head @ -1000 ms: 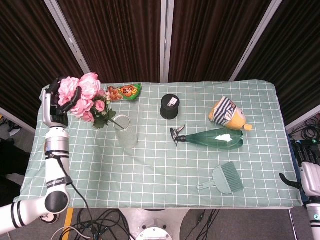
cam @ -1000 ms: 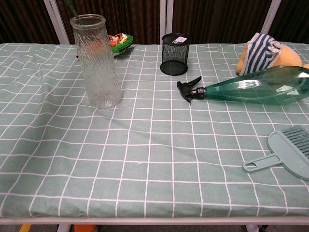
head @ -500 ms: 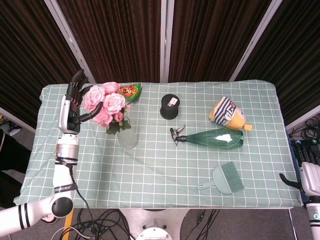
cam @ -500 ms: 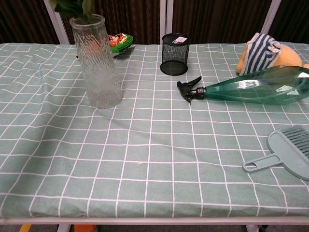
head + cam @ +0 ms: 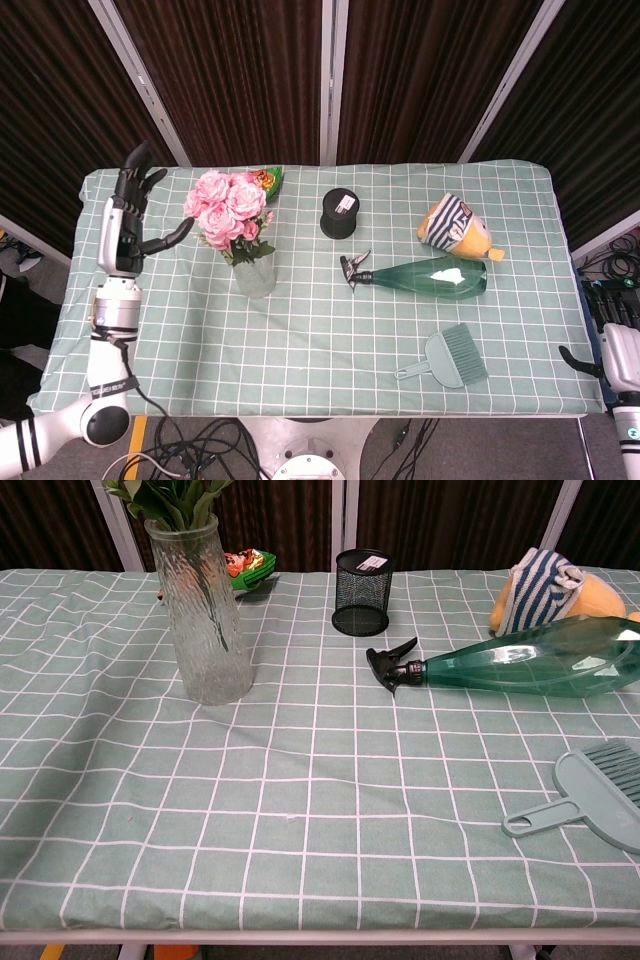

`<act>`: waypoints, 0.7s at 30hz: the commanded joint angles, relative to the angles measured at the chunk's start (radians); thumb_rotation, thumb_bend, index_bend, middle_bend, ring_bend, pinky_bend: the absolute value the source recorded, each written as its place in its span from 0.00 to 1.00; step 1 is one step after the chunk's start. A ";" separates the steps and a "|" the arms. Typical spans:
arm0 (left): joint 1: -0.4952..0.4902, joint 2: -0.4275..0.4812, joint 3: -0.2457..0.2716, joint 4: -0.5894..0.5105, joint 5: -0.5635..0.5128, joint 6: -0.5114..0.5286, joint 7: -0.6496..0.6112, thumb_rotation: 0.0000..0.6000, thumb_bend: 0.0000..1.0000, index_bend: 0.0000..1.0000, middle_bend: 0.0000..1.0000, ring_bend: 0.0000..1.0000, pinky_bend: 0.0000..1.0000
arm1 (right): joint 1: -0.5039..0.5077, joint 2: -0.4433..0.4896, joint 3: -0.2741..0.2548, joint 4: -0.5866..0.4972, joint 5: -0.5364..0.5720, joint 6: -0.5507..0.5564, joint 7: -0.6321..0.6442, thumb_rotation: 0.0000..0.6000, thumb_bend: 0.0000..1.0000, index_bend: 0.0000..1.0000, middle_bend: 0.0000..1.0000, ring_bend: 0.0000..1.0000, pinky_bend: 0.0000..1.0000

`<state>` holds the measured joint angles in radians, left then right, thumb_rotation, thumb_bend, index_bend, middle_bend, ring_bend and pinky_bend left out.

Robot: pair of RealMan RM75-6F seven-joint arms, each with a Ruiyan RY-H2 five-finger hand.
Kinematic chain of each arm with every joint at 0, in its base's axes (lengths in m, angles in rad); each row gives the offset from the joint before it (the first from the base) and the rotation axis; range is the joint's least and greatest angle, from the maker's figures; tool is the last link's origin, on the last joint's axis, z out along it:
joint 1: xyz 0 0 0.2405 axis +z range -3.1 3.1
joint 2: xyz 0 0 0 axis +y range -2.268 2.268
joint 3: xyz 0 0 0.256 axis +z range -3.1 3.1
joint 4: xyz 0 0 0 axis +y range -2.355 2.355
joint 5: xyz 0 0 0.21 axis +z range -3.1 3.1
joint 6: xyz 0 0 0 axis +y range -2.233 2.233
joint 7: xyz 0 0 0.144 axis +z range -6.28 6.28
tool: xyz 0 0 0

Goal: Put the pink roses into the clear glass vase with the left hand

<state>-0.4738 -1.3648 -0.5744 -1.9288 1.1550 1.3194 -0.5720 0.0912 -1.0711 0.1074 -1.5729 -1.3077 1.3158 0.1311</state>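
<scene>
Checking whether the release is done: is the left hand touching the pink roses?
Apart. The head view shows tablecloth between the left hand, fingers spread, and the pink roses, which stand in the clear glass vase.

Rippled glass vase [image 5: 205, 610] on matt checked tablecloth [image 5: 300, 810]

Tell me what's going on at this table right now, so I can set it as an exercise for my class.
A two-armed robot is arranging flowers. The pink roses stand in the clear glass vase, stems down inside it. The left hand is beside the bouquet with fingers spread, holding nothing. The right hand sits at the table's right edge, too cropped to read. A spray bottle, a pen holder, a plush toy and a small brush lie untouched.
</scene>
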 commanded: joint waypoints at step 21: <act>0.302 0.107 0.483 0.440 0.496 0.281 0.407 1.00 0.14 0.16 0.11 0.11 0.20 | -0.022 -0.033 0.012 0.024 -0.105 0.135 0.054 1.00 0.14 0.06 0.00 0.00 0.00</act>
<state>-0.1898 -1.2843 -0.1415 -1.5335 1.6105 1.6330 -0.2437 0.0755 -1.0908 0.1206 -1.5607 -1.3885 1.4267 0.1725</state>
